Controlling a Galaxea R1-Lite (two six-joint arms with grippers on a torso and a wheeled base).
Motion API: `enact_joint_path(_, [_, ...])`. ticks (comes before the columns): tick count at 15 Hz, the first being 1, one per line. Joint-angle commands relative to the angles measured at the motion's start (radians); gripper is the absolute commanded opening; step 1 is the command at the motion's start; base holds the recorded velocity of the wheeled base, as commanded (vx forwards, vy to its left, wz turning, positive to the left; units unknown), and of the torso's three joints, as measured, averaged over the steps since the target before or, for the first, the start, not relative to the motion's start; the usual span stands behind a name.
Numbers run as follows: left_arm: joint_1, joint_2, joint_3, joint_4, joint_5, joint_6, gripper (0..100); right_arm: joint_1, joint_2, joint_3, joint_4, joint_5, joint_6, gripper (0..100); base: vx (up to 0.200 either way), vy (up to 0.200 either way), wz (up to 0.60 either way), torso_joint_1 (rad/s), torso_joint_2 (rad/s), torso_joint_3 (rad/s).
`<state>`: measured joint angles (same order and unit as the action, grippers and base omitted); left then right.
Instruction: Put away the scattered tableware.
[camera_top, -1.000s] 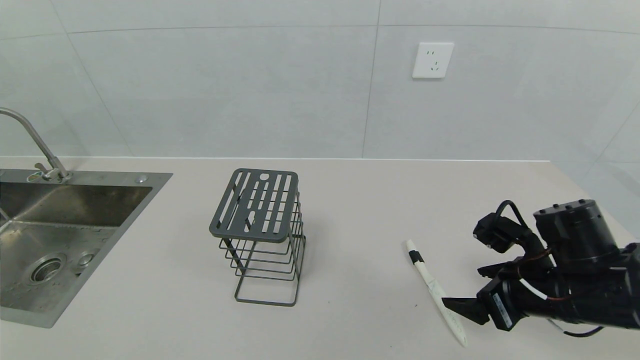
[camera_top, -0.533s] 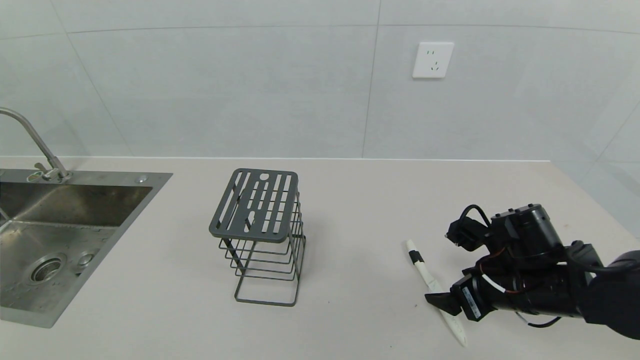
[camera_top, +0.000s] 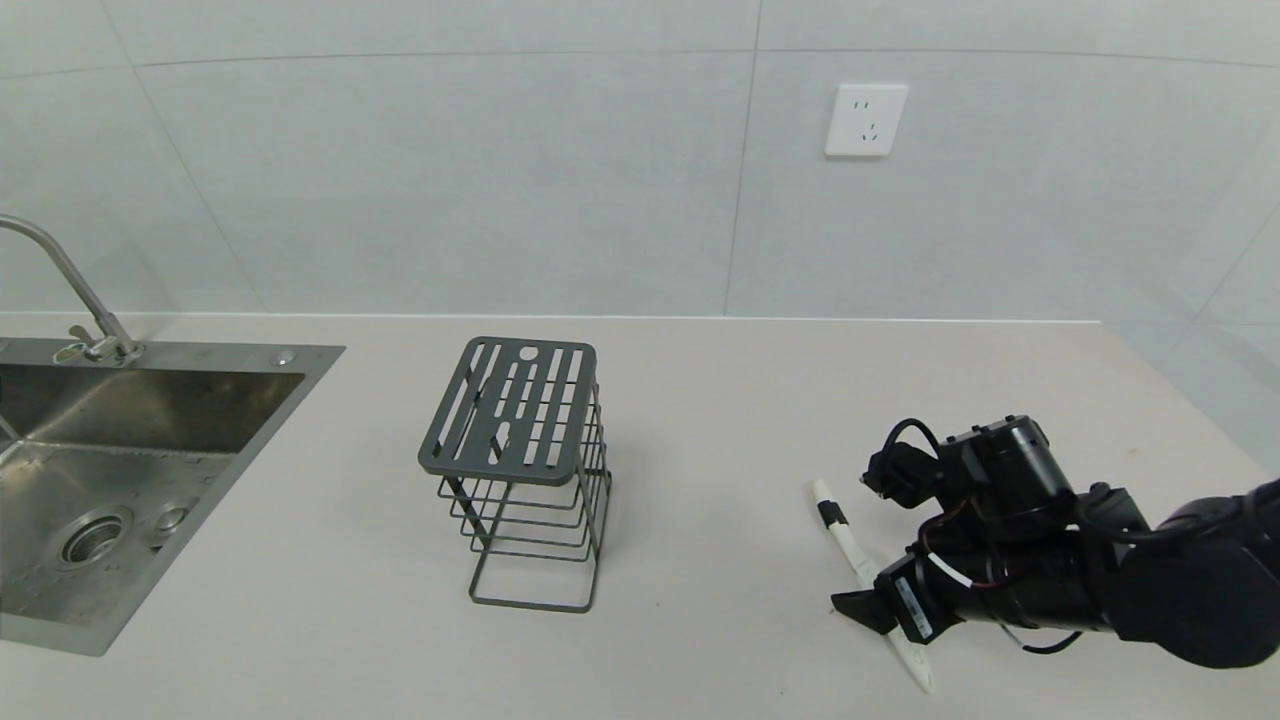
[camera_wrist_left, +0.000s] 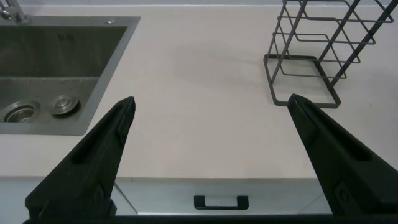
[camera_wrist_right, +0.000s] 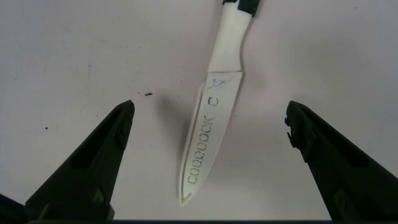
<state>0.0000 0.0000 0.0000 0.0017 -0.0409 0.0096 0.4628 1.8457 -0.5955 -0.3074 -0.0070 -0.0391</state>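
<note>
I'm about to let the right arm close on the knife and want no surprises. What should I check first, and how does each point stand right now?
1. Right gripper open: ok, fingers spread wide.
2. Knife between the fingers: ok, it lies flat on the counter, roughly centred.
3. Grasp spot: probably not ok; the fingers flank the blade, and the handle lies beyond them.
4. Fingers low enough to the counter: cannot tell.
5. Rack upright with its top slots free: ok.
6. Left gripper out of the way: ok, open, over by the sink.
</note>
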Motion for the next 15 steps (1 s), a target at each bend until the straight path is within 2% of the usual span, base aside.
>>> enact_joint_path(1, [0.000,0.002,0.000,0.000,0.001,0.001,100,-0.001,0.033,-0.021,-0.001,-0.001,0.004,100,0.000,0.000,0.00,0.000,0.00,0.000])
enact_joint_path(5, [0.000,0.002,0.000,0.000,-0.001,0.001,100,-0.004,0.084,-0.023,-0.062,-0.027,0.005,100,0.000,0.000,0.00,0.000,0.00,0.000])
enact_joint_path(11, [0.000,0.002,0.000,0.000,0.001,0.003,100,-0.012,0.113,-0.036,-0.059,-0.028,0.007,100,0.000,0.000,0.00,0.000,0.00,0.000])
enact_joint_path(12, [0.000,0.002,0.000,0.000,0.001,0.003,100,-0.012,0.115,-0.033,-0.058,-0.028,0.007,0,0.000,0.000,0.00,0.000,0.00,0.000])
enact_joint_path(15, [0.000,0.002,0.000,0.000,0.001,0.003,100,-0.016,0.151,0.031,-0.056,-0.053,0.005,0,0.000,0.000,0.00,0.000,0.00,0.000])
